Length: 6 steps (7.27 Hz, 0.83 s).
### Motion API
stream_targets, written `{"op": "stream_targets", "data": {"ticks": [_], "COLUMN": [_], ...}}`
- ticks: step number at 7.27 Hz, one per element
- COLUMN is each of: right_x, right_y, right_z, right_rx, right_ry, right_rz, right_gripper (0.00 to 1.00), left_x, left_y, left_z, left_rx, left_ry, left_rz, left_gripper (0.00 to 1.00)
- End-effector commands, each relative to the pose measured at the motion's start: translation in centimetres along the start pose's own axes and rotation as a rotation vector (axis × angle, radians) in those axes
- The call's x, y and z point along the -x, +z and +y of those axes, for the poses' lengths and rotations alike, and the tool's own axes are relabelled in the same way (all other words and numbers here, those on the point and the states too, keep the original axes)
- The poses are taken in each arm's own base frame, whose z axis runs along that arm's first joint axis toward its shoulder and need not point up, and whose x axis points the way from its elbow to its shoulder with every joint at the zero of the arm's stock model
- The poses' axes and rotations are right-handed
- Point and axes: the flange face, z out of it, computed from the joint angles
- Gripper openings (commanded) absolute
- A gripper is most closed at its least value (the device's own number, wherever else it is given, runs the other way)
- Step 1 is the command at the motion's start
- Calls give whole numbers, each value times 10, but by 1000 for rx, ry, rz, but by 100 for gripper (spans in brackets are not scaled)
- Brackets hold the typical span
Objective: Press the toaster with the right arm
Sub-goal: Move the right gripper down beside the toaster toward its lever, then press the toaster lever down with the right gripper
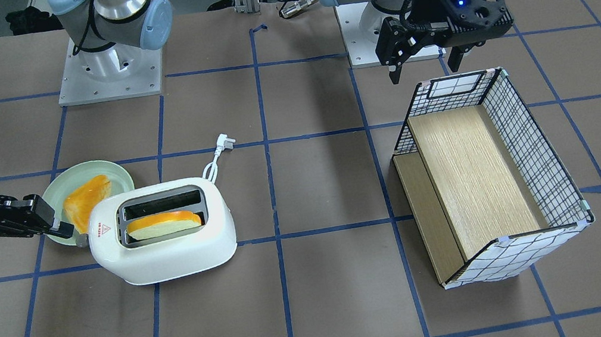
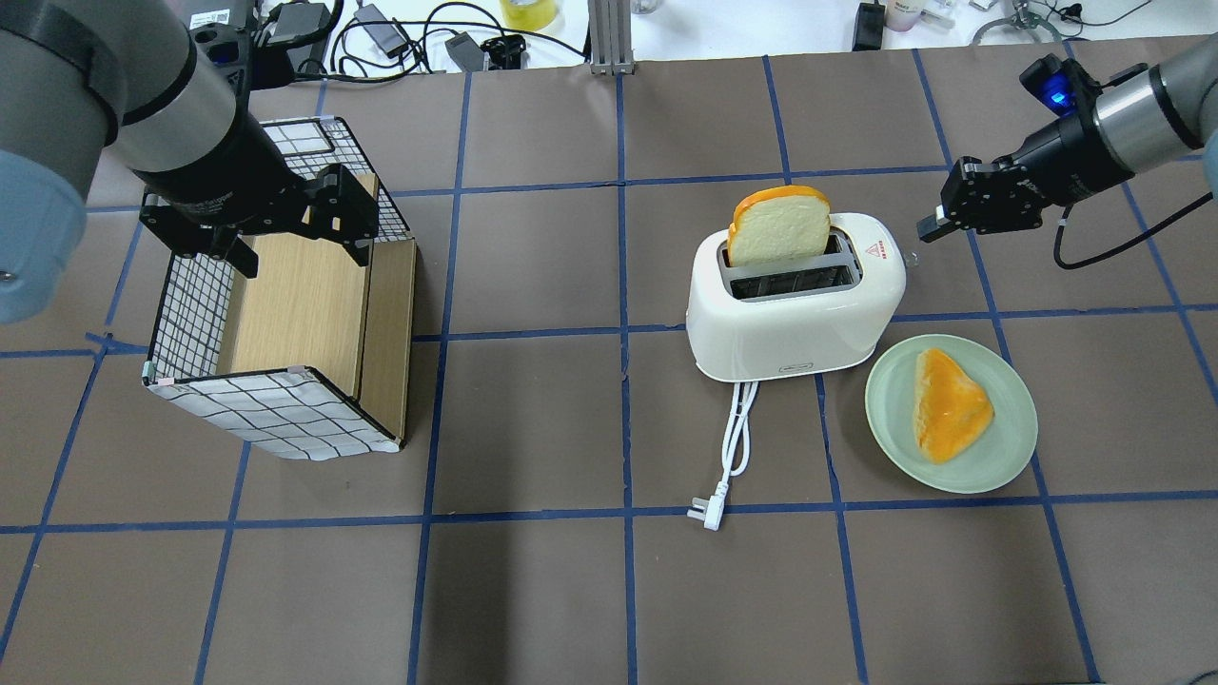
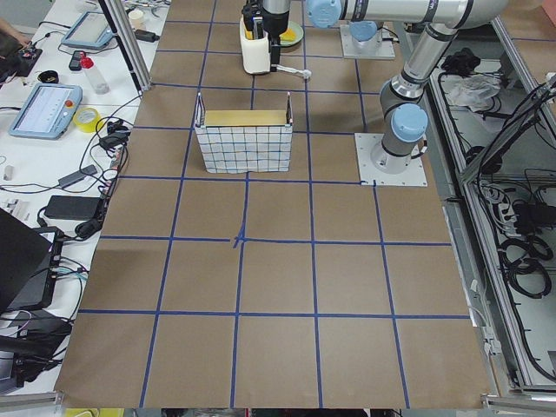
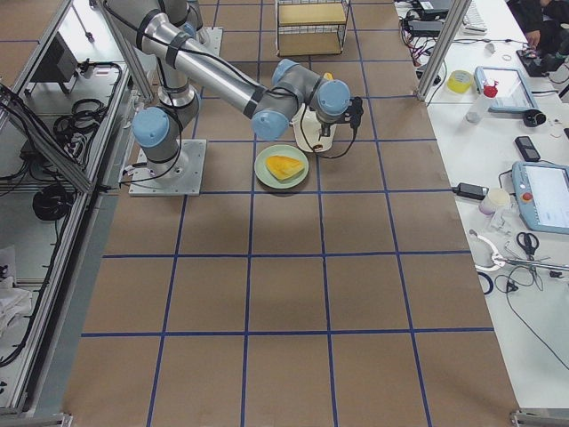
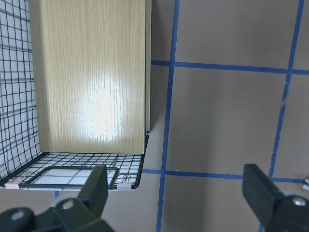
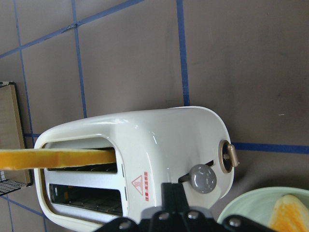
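The white two-slot toaster [image 1: 168, 249] [image 2: 795, 309] [image 6: 164, 140] stands on the table with a red triangle sticker on top. A bread slice [image 2: 778, 226] [image 1: 164, 223] [image 6: 58, 157] stands high in one slot. The grey lever knob [image 6: 203, 178] is on the toaster's end. My right gripper [image 2: 923, 230] [image 1: 68, 230] [image 6: 173, 193] is shut and empty. Its tip is right at that end, just above the knob. I cannot tell if it touches. My left gripper [image 1: 422, 63] [image 2: 295, 240] [image 5: 176, 193] is open and empty over the wire basket [image 1: 536, 155].
A pale green plate [image 2: 1009, 423] [image 1: 117, 172] with a toasted slice [image 2: 947, 404] lies beside the toaster, below my right arm. The toaster's white cord and plug [image 2: 731, 457] [image 1: 217, 154] trail toward the robot. The basket [image 2: 276, 404] holds a wooden board.
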Motion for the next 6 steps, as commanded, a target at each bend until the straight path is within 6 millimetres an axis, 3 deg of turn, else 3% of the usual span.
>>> {"op": "stream_targets", "data": {"ticks": [1,2,6], "right_x": [-5,-14,-21], "right_y": [7,19,29], "right_z": [2,0,-2], "right_rx": [4,-1,-1], "right_ry": [0,-4,-2], "right_rz": [6,7,2], "right_gripper": [0,0,0], "left_x": [1,0,0], "left_y": [0,0,0], "left_z": [0,0,0], "left_rx": [0,0,0], "left_ry": [-2,0,0], "left_rz": [0,0,0], "left_gripper": [100,100,100]}}
